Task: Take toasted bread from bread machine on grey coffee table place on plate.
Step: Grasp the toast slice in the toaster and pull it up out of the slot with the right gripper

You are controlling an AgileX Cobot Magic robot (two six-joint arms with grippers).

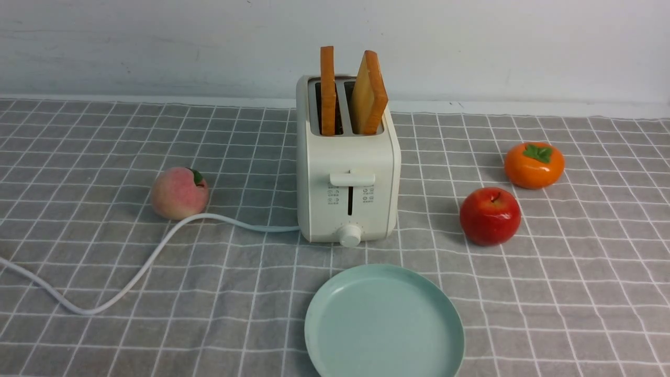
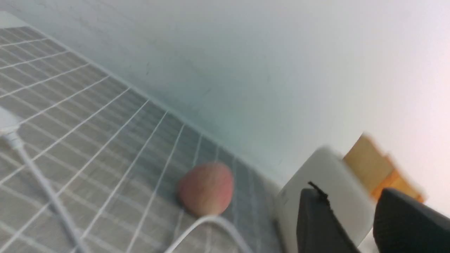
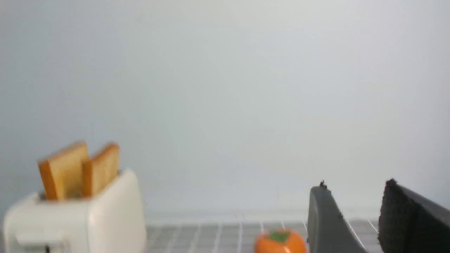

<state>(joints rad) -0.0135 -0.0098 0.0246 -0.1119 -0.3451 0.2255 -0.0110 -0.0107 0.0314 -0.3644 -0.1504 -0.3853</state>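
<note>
Toasted bread point(image 1: 327, 89), 2 slices, stands in the 2 slots of the bread machine point(image 1: 348, 178), on the grey checked counter point(image 1: 576, 272). The slice on the robot's left is upright, and the slice on its right leans outward with its pale face showing. The left end effector point(image 2: 351, 200) is released: its 2 dark fingers point(image 2: 316, 225) stand apart with nothing between them. The bread machine's side lies just beyond them, and a blurred corner of bread shows past that. The peach point(image 1: 179, 192) sits on the counter ahead of this end effector, on its own side of the bread machine and well apart from the fingers. The white cord point(image 1: 157, 251) curves past the peach. The right end effector point(image 3: 355, 189) is also released and holds nothing. The persimmon point(image 1: 534, 165) lies on the counter ahead of its fingers. The bread machine with both slices stands farther off, toward the robot's left. The apple point(image 1: 490, 215) rests between the persimmon and the bread machine, touching neither. The mint-green plate point(image 1: 384, 324) lies on the counter on the robot's side of the bread machine, just clear of its knob.
</note>
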